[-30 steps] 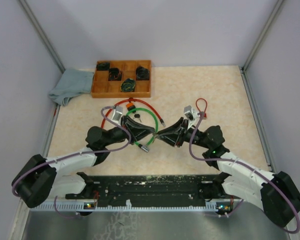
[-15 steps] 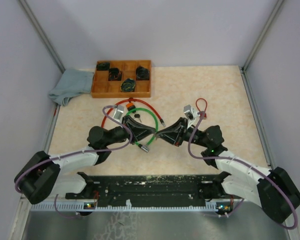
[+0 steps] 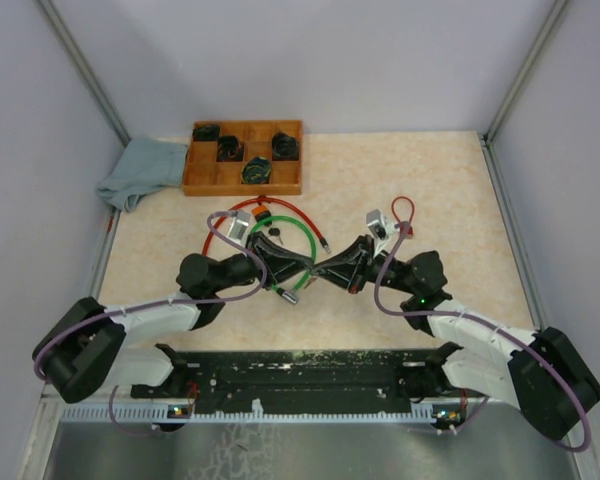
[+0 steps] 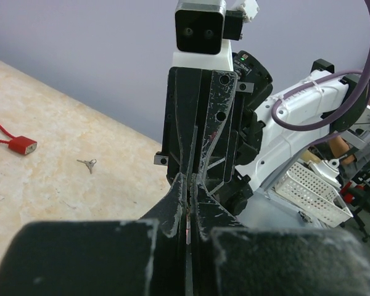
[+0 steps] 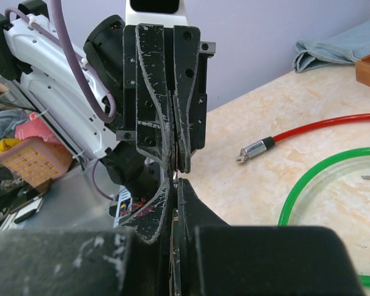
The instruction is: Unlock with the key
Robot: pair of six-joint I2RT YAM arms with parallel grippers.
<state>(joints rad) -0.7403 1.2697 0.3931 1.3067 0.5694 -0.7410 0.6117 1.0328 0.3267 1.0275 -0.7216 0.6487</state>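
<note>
Left of centre: left gripper is pressing its fingers fully together, meeting the other gripper tip to tip.
Just far of those tips: green cable lock is lying looped around a key, which is sitting apart from both grippers.
Right of centre: right gripper is pinching closed; whether anything is being held cannot be told.

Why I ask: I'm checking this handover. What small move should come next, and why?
Probably open the left gripper slightly. It and the right gripper are both shut, tips pressed together, so a handover seems to be under way and one must let go. Whatever sits between them is too small to identify.
</note>
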